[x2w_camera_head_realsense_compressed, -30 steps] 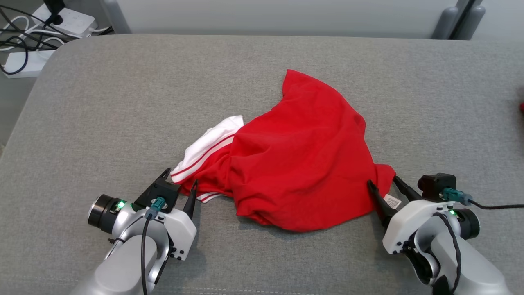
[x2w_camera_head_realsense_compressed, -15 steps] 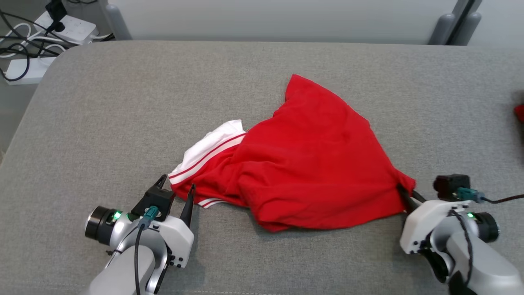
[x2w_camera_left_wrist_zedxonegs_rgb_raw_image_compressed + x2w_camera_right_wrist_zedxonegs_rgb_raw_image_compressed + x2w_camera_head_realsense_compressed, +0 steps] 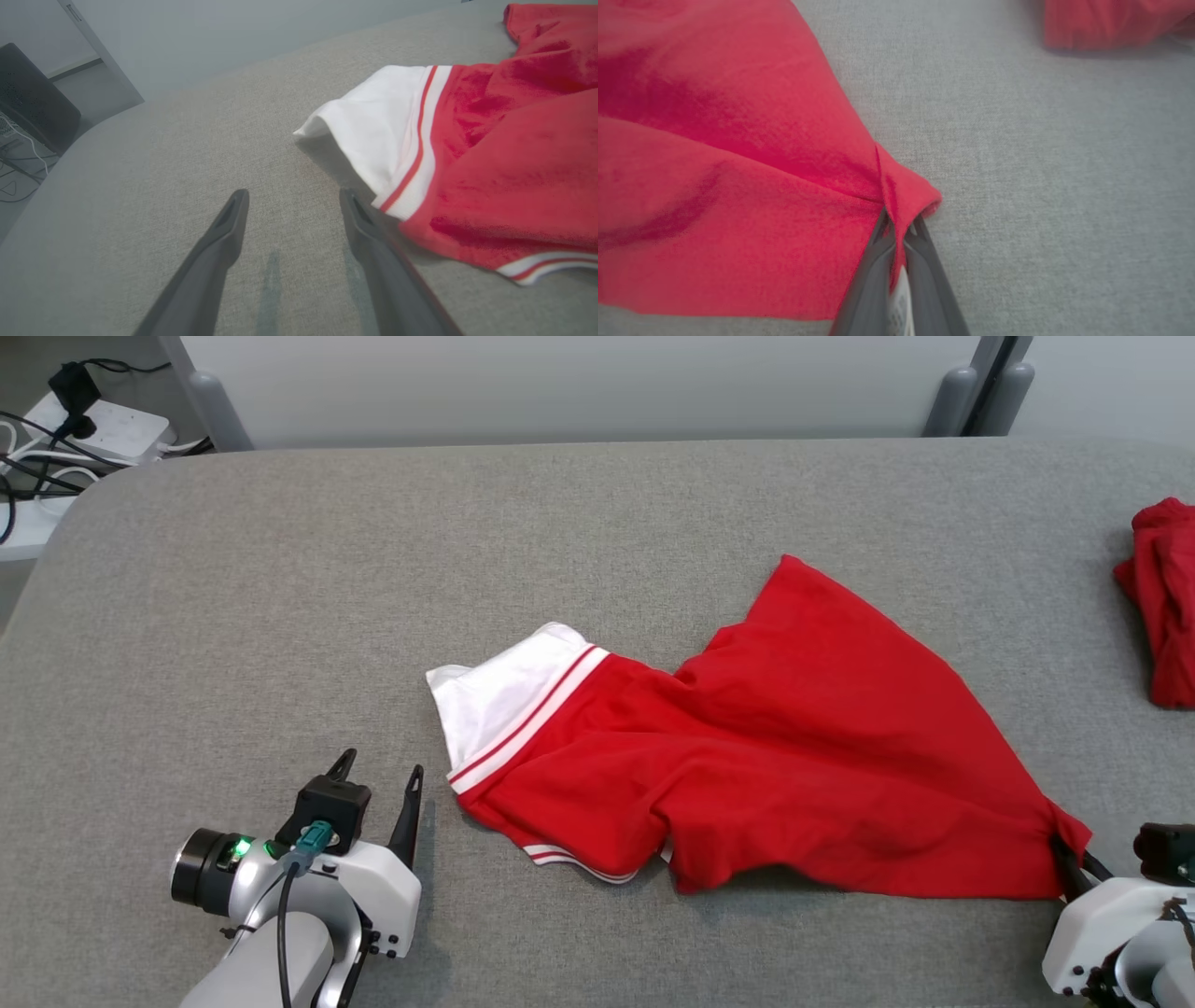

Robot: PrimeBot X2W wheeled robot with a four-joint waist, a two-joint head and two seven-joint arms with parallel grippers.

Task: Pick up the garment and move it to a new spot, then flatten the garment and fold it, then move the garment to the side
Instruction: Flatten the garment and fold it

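Note:
The garment (image 3: 775,747) is red with a white, red-striped band at its left end, stretched across the grey surface. My right gripper (image 3: 1064,851) is shut on its lower right corner; in the right wrist view the red cloth (image 3: 738,186) is pinched between the dark fingers (image 3: 878,261), with a white label between them. My left gripper (image 3: 378,775) stands open at the lower left, a short way left of the white band (image 3: 387,135), with bare grey fabric between its fingers (image 3: 229,233).
A second red cloth (image 3: 1162,597) lies at the right edge of the grey padded surface (image 3: 280,597). Power strips and cables (image 3: 56,429) sit on the floor beyond the far left corner. A pale wall runs along the back.
My right gripper shut on the garment's corner and dragged it rightward, stretching the cloth out. The garment left my left gripper's fingers. The camera swung right, bringing the second red cloth into view.

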